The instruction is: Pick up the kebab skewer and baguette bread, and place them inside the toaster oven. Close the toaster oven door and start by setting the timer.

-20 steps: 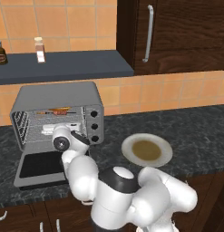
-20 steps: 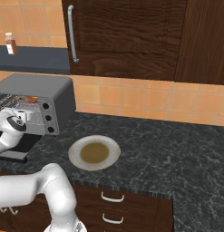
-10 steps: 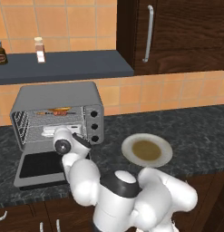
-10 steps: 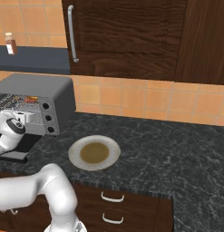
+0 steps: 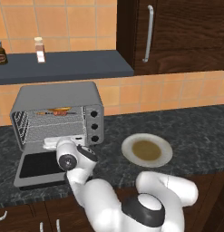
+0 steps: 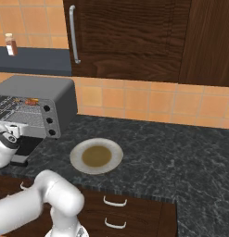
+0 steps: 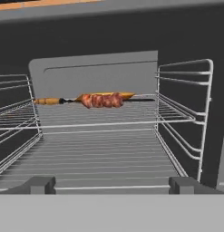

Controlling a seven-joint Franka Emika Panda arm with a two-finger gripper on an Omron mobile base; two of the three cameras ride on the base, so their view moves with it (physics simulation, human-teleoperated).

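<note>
The toaster oven [image 5: 59, 97] stands at the left of the counter with its door [image 5: 38, 165] folded down flat. The kebab skewer [image 7: 102, 100] lies across an upper wire rack deep inside, and the golden baguette bread [image 7: 127, 95] lies just behind it, touching or nearly so. Both show as a small orange-brown streak [image 5: 59, 110] in the left base view. My gripper [image 7: 112, 186] hovers at the oven mouth over the door, open and empty, well short of the food. Its hand [image 5: 51, 144] points into the cavity.
Three dark knobs [image 5: 94, 127] sit on the oven's right panel. A pale plate [image 5: 146, 150] with a brown centre rests on the dark counter to the right. A shelf above holds a bottle [image 5: 39, 50] and a jar [image 5: 0, 52]. Dark cabinets [image 6: 130, 37] hang overhead.
My hand has drawn back and down from the oven cavity toward the open door. The jaws have stayed open. The skewer and bread have not moved.
</note>
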